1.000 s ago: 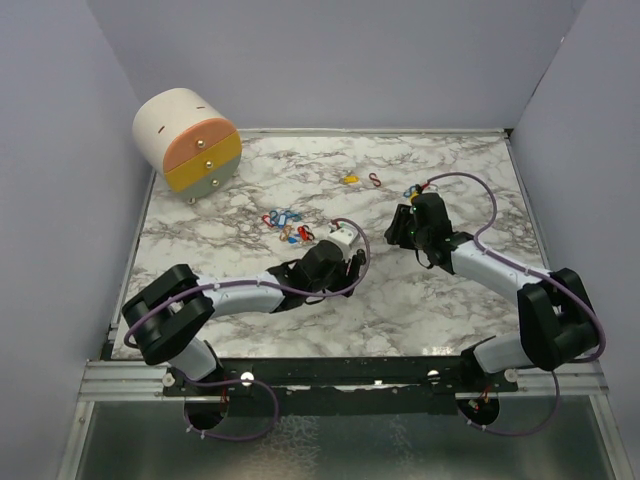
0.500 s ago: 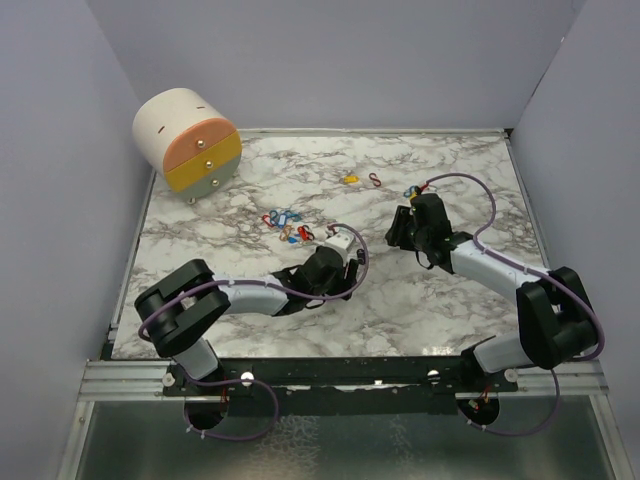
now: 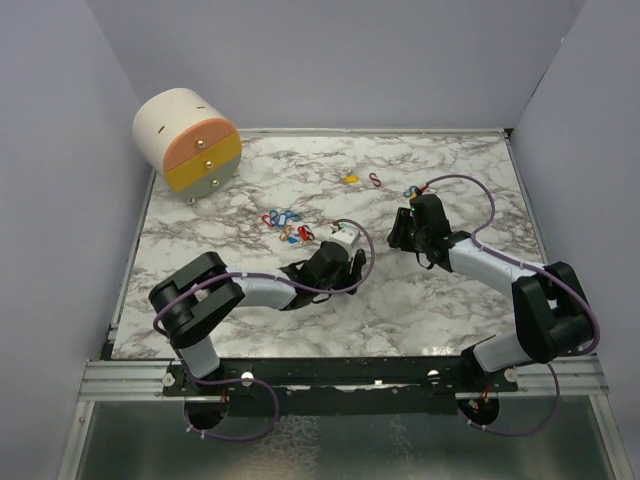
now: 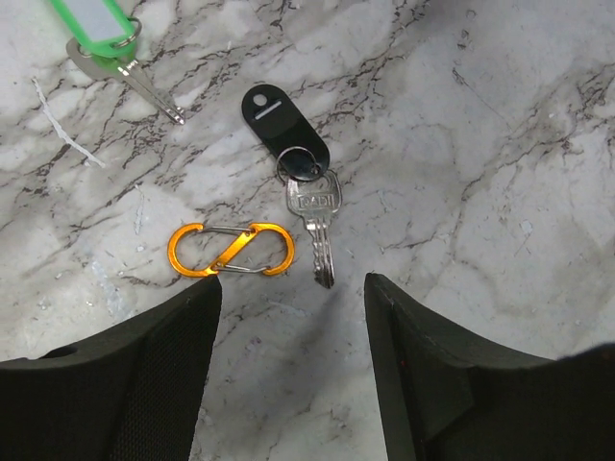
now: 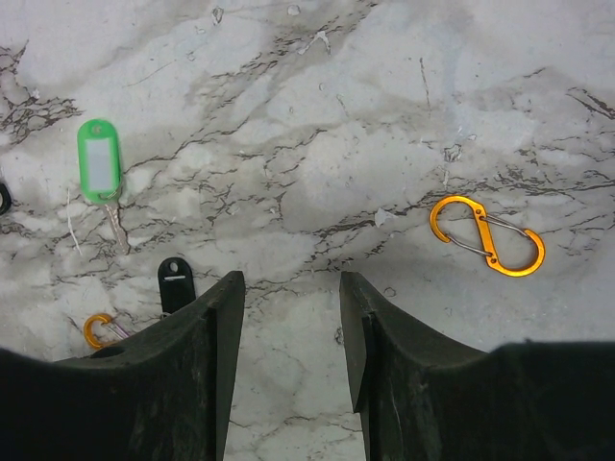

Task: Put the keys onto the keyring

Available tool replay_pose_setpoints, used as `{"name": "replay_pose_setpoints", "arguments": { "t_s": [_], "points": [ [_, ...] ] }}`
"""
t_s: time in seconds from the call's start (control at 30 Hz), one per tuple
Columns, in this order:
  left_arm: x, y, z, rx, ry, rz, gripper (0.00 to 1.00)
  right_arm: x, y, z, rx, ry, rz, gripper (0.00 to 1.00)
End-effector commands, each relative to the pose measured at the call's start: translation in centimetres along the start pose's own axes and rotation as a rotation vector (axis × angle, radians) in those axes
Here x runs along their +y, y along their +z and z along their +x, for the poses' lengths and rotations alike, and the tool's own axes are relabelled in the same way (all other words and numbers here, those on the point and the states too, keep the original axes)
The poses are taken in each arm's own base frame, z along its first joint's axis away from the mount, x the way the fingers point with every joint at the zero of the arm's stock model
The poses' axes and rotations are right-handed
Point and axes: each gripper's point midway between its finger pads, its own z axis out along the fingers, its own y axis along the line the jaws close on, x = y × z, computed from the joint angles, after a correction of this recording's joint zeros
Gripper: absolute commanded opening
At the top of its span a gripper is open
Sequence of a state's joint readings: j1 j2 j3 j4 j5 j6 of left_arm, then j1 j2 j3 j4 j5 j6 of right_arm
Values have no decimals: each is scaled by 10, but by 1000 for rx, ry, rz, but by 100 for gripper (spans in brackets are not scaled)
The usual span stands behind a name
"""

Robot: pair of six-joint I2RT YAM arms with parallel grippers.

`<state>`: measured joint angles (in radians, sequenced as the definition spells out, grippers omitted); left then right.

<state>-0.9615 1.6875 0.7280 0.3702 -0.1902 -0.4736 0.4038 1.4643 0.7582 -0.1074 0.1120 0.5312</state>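
Left elbow [image 3: 197, 298] now sits further right; my spread left hand [image 4: 288, 288] hovers just short of the black-tagged silver key [image 4: 306, 187] on the desk [image 4: 500, 144], and closing might snag the orange S-shaped wire clip [image 4: 231, 250] beside it.

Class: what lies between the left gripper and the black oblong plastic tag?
In the left wrist view, the silver metal key ringed to the black oblong plastic tag, tip toward the open left gripper; an orange S-shaped clip lies beside it.
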Motion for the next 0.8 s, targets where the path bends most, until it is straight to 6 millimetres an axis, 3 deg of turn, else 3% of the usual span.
{"name": "replay_pose_setpoints", "arguments": {
  "t_s": [0.0,0.77],
  "points": [
    [3,12,-10,-18,-5,5,63,-1,-1,-17,-46,1,15,45],
    [28,21,-15,-16,-33,-33,61,2,0,-21,-51,-1,4,45]
  ]
}}
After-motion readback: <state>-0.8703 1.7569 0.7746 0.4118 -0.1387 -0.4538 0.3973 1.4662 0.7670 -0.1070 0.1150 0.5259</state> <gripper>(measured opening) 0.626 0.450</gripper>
